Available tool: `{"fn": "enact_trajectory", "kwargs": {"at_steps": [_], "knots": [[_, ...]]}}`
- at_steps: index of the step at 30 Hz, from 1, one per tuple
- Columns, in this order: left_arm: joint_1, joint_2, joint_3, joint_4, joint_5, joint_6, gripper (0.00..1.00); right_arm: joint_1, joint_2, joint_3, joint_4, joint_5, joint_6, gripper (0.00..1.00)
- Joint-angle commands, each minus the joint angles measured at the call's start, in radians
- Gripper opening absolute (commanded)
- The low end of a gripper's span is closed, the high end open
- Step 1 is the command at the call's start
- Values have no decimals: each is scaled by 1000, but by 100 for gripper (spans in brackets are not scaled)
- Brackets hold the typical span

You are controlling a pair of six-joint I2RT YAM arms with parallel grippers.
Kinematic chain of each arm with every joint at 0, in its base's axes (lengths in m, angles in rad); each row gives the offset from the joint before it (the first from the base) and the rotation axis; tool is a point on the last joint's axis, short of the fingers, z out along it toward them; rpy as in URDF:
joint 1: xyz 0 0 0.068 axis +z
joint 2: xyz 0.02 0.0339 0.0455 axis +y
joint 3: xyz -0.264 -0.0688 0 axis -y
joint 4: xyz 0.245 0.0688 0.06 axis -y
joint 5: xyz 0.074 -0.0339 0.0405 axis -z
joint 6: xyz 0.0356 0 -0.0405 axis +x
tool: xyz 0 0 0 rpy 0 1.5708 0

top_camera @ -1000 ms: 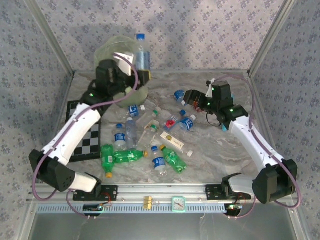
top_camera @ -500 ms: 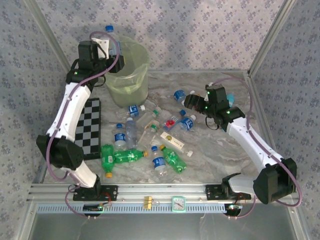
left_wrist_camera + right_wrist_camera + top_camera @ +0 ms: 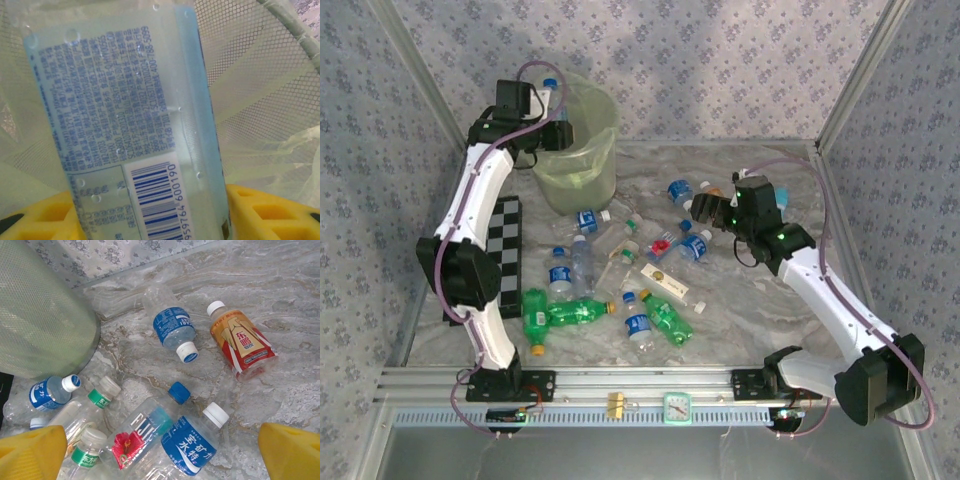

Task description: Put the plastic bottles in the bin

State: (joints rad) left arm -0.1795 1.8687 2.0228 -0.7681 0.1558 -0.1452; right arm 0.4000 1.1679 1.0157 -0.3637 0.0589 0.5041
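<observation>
Lowered since a second ago, the left gripper (image 3: pixel 150 220) is clamping a clear blue-labelled bottle (image 3: pixel 125 100) at the rim of the bin (image 3: pixel 588 150), while the right gripper (image 3: pixel 706 208) is hovering wide open above the scattered bottles (image 3: pixel 175 330). Dropping is coming next, likely calling for the left jaws to part once the bottle hangs inside.

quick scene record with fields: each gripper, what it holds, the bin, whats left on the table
left gripper: shut on clear bottle with blue label, at the rim of the bin
right gripper: open, empty, above the Fiji bottle
table: many bottles lie scattered, among them a green bottle and an amber bottle
other: checkerboard on the left side
</observation>
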Motion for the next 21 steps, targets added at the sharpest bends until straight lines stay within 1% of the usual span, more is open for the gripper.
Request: {"fn": "enact_trajectory", "kwargs": {"at_steps": [1,8,9,12,18,21], "knots": [[2,7,36,-62,-24,8,53,8,-22,-31,33,43,25,100],[1,-13,48,-62,-35,-2,97,19,-28,-57,88,45,34,100],[1,-20,48,-59,-35,-4,100,20,-27,-57,88,47,34,100],[1,-51,43,-45,-36,-11,100,25,-21,-53,92,49,34,100],[-2,-136,3,6,-2,-30,100,41,3,-46,114,35,17,100],[-3,-186,-24,30,19,-34,100,49,14,-41,118,73,57,100]]}}
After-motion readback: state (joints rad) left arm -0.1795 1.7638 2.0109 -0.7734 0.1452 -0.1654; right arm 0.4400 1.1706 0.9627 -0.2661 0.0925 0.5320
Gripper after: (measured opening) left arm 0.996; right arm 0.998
